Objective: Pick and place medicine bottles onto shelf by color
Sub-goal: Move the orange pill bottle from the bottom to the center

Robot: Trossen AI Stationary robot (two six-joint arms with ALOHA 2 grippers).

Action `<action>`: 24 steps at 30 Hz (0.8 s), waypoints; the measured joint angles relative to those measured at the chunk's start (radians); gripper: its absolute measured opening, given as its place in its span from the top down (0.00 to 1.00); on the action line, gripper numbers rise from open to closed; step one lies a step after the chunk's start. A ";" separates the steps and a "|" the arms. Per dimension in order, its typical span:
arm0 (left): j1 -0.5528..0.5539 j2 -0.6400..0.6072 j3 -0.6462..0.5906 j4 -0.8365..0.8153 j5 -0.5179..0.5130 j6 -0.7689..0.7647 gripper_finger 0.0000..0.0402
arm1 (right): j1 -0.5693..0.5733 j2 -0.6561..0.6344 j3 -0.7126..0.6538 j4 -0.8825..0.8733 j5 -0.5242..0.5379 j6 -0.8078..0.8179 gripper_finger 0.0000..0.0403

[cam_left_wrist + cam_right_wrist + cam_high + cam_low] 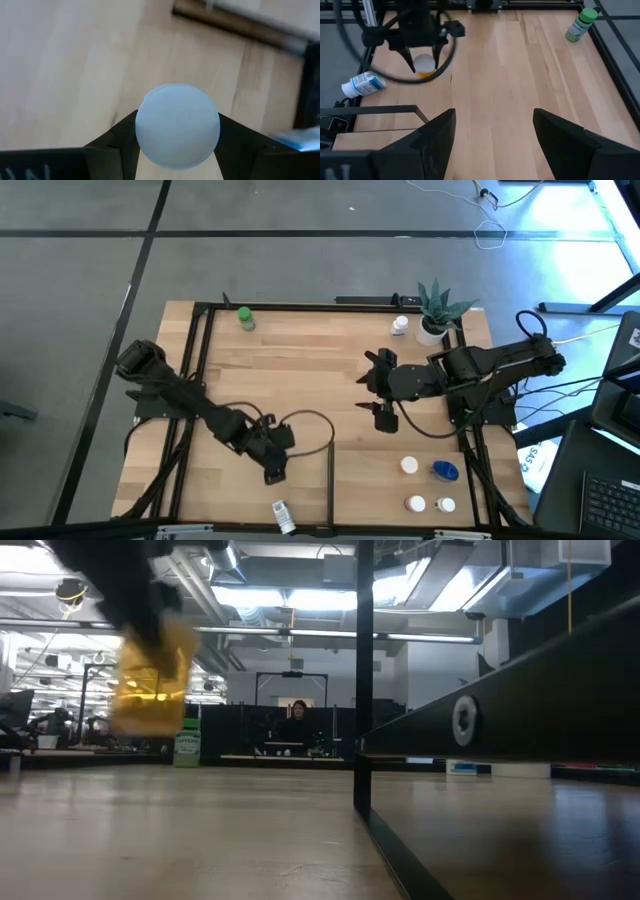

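My left claw is clenched on an orange-bodied medicine bottle with a white cap, its two dark fingers pressing the bottle from either side. From my right wrist I see that same claw pointing down at the wood with the white cap between its fingers and a little orange showing beneath. From above, the left claw sits over the near-left part of the surface, just left of the thin black divider bar. At table-top height the orange bottle hangs blurred, clear of the planks.

My right claw is released, its fingers spread wide over bare wood. From above it sits near the middle of the surface, right of centre.

A white bottle with a blue label lies on its side at the near edge, close to my left claw. A green bottle stands at the far-left corner inside the black frame rails. Another white-capped bottle stands just beside the potted plant at the far right. In the near-right area a wide blue bottle stands among three white-capped bottles.

Beyond the surface, a person sits far back in the room.
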 joint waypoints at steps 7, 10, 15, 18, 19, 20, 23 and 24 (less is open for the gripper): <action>0.103 -0.109 0.001 -0.070 -0.011 0.009 0.52 | 0.000 -0.040 0.000 -0.003 0.000 -0.003 0.34; 0.162 -0.150 0.001 -0.117 -0.017 0.050 0.52 | 0.000 -0.061 0.000 -0.018 -0.001 -0.003 0.34; 0.294 -0.173 0.001 -0.135 -0.010 0.150 0.52 | 0.000 -0.073 0.000 -0.058 -0.001 0.001 0.34; 0.385 -0.169 0.001 -0.133 0.039 0.205 0.52 | 0.000 -0.073 0.000 -0.058 -0.001 -0.001 0.34; 0.414 -0.163 0.001 -0.126 0.052 0.219 0.52 | 0.000 -0.072 0.000 -0.058 -0.001 0.000 0.34; 0.443 -0.159 0.001 -0.115 0.063 0.236 0.52 | 0.000 -0.072 0.000 -0.057 -0.001 0.002 0.34; 0.520 -0.142 0.001 -0.050 0.099 0.295 0.52 | 0.000 -0.071 0.000 -0.057 -0.001 0.003 0.34; 0.542 -0.132 0.001 -0.020 0.114 0.314 0.52 | 0.000 -0.071 0.000 -0.056 0.000 0.003 0.34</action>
